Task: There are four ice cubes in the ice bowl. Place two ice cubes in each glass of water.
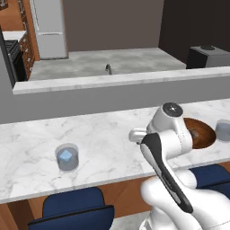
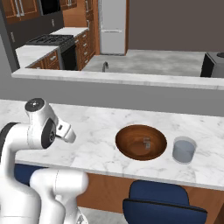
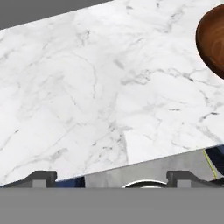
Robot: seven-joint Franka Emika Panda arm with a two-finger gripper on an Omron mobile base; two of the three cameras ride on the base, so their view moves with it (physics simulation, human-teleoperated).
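Note:
A clear glass of water stands at the left of the marble counter with one pale-blue ice cube in it. The brown ice bowl sits to the right, and a faint translucent cube shows near its middle. In the left base view my arm hides part of the ice bowl. The second glass stands just right of the bowl, and I cannot tell whether it holds ice. My gripper is open and empty, its fingertips wide apart over the counter's front edge, left of the bowl.
The marble counter runs across in front of a raised grey ledge. Blue stools stand under its near edge. Beyond the ledge are a back counter with a faucet, a stove and a fridge.

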